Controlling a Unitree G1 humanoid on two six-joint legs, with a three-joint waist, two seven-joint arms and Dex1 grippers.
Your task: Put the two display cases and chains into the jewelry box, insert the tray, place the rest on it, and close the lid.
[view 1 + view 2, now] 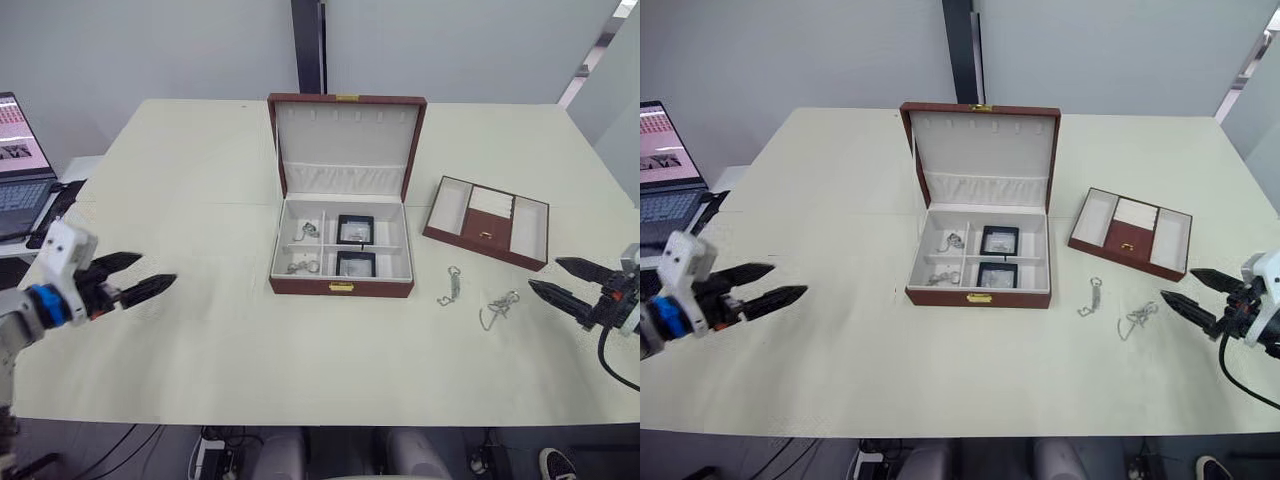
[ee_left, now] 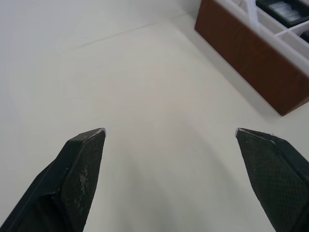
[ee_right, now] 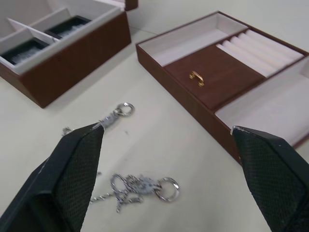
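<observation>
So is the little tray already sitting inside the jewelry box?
No, the tray sits on the table to the right of the open jewelry box.

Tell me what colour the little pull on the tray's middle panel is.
Gold, on the brown panel of the tray; the pull shows best in the right wrist view.

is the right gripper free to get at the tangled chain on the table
Probably yes: the right gripper is open, and the tangled chain lies on bare table just ahead of it, nothing between.

Reddish-brown jewelry box (image 1: 341,287), cream lining; silver chains (image 1: 498,308).
</observation>
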